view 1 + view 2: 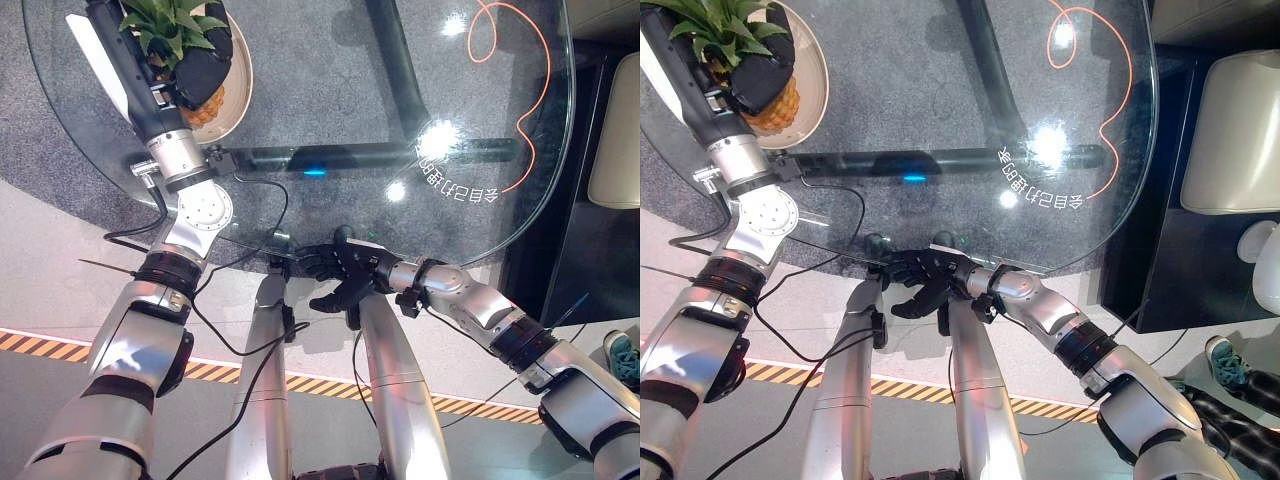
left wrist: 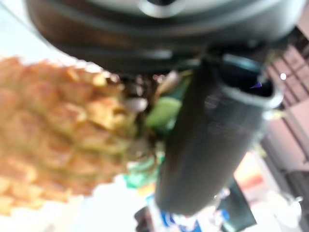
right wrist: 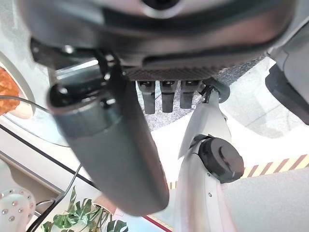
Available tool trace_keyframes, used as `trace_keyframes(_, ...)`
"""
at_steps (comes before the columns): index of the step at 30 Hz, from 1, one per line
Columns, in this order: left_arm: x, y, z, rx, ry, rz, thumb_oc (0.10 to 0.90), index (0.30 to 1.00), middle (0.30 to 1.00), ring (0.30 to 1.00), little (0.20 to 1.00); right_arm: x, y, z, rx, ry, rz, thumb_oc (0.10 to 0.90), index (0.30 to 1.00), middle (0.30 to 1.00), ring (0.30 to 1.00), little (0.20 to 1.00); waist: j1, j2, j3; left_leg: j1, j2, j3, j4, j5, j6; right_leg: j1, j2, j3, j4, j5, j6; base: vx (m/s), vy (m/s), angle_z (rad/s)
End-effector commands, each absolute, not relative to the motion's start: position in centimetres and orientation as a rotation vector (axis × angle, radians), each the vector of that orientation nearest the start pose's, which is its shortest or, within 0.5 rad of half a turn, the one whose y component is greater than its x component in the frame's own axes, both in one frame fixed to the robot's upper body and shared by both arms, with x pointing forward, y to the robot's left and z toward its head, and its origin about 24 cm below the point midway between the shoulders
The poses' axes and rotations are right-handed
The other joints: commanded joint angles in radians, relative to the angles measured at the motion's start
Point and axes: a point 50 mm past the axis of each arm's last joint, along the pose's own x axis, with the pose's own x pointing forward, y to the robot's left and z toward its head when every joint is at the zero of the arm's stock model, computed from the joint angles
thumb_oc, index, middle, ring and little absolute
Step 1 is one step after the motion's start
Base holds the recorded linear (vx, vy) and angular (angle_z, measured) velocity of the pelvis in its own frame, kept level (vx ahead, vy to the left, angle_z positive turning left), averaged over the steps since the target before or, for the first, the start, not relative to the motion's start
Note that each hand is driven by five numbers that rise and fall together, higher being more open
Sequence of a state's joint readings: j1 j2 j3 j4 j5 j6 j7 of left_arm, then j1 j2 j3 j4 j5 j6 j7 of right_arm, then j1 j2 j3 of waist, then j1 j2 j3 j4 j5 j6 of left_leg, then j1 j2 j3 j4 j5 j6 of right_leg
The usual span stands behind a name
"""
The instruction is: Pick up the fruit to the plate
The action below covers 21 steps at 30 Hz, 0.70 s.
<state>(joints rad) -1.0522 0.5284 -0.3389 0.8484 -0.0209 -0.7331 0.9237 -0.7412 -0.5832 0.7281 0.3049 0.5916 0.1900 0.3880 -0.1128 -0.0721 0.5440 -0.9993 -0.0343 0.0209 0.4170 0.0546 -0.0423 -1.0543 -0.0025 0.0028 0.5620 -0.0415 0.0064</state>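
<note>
i see the round clear glass table (image 1: 330,110) with its curved near rim running just past my right hand (image 1: 335,275), and most of its top lies open between the two arms. the right hand hangs at that near rim with fingers loosely spread, holding nothing. at the far left edge my left hand (image 1: 195,65) is open at the orange pineapple with green leaves (image 1: 205,103), over the round cream plate (image 1: 240,85); i cannot tell if it touches.
</note>
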Motion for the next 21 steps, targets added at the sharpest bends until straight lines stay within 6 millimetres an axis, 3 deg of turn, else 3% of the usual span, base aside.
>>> trace_keyframes(1,35.3,20.1,28.8,0.149,-1.184,0.553,0.8,0.9,0.9,0.9,0.9,31.6,-7.4,10.6,-0.239,0.112,1.012,0.8,0.9,0.9,0.9,0.9,0.016,-0.009,-0.024,0.01,-0.047,-0.015,0.069,-0.06,-0.029,0.041,0.025,-0.005,-0.105,0.058,0.041,0.0,0.0,0.0)
trace_keyframes(21,35.6,20.6,26.9,0.099,-1.079,0.539,0.8,0.9,0.9,0.9,0.9,31.2,-7.2,10.1,-0.24,0.108,1.026,0.8,0.9,0.9,0.9,0.9,0.028,0.003,-0.024,0.07,-0.044,-0.022,0.015,-0.03,-0.034,0.1,0.02,-0.029,-0.144,0.057,0.036,-0.01,-0.015,0.0)
